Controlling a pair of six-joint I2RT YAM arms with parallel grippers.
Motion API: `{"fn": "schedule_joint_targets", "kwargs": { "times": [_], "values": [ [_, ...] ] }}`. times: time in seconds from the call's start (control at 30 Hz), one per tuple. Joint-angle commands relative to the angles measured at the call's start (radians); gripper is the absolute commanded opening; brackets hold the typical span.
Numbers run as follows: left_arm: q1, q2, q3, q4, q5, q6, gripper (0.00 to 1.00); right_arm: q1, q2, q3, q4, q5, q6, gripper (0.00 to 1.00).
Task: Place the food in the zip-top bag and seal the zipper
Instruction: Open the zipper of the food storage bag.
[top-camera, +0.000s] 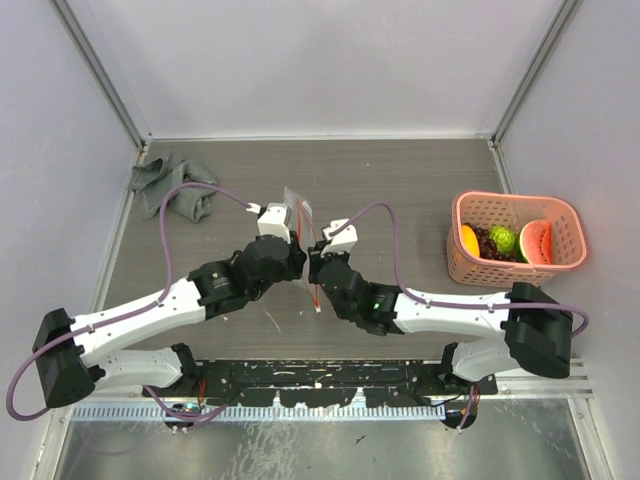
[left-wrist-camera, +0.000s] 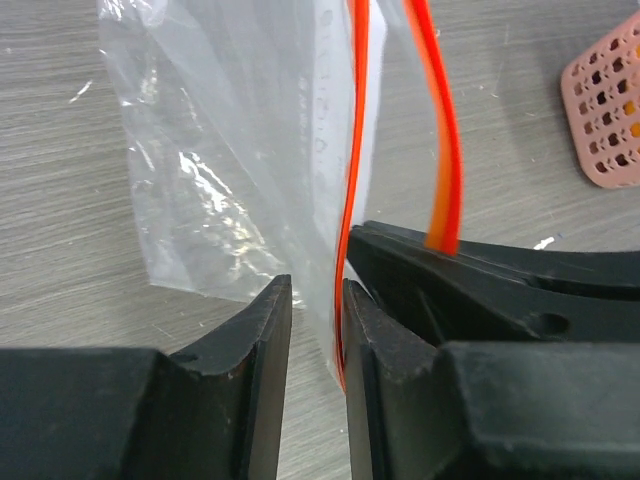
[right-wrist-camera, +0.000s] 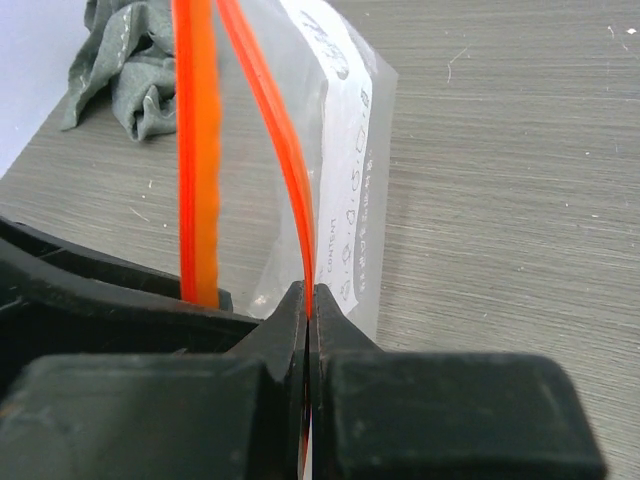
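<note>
The clear zip-top bag (top-camera: 298, 215) hangs upright between my two grippers at the table's middle. Its red-orange zipper (right-wrist-camera: 290, 160) is parted into two strips. My right gripper (right-wrist-camera: 307, 290) is shut on one strip, while the other strip (right-wrist-camera: 198, 150) runs behind a black finger. My left gripper (left-wrist-camera: 316, 285) stands open with a narrow gap, and a zipper strip (left-wrist-camera: 357, 150) with bag film (left-wrist-camera: 220, 150) lies against the inner face of its right finger. The food sits in the pink basket: watermelon slice (top-camera: 538, 242), green fruit (top-camera: 503, 238), grapes (top-camera: 487, 247), orange piece (top-camera: 469, 240).
The pink lattice basket (top-camera: 515, 200) stands at the table's right edge, and its corner (left-wrist-camera: 610, 110) shows in the left wrist view. A crumpled grey cloth (top-camera: 175, 188) lies at the back left. Enclosure walls rise on both sides and at the back.
</note>
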Motion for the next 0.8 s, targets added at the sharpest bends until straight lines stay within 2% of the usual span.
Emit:
{"fn": "schedule_joint_targets", "kwargs": {
  "times": [0.0, 0.3, 0.6, 0.77],
  "values": [
    [-0.003, 0.004, 0.001, 0.038, -0.092, 0.023, 0.27, -0.004, -0.064, 0.019, 0.033, 0.007, 0.014, 0.00],
    [-0.003, 0.068, 0.029, 0.059, -0.069, 0.020, 0.26, -0.009, -0.050, 0.034, 0.013, -0.004, 0.025, 0.00],
    [-0.003, 0.007, 0.062, -0.031, -0.136, 0.063, 0.01, -0.066, -0.073, 0.037, -0.107, 0.030, 0.050, 0.00],
    [-0.002, 0.003, 0.145, -0.142, -0.205, 0.116, 0.00, -0.120, -0.096, 0.052, -0.186, -0.013, 0.068, 0.00]
  ]
}}
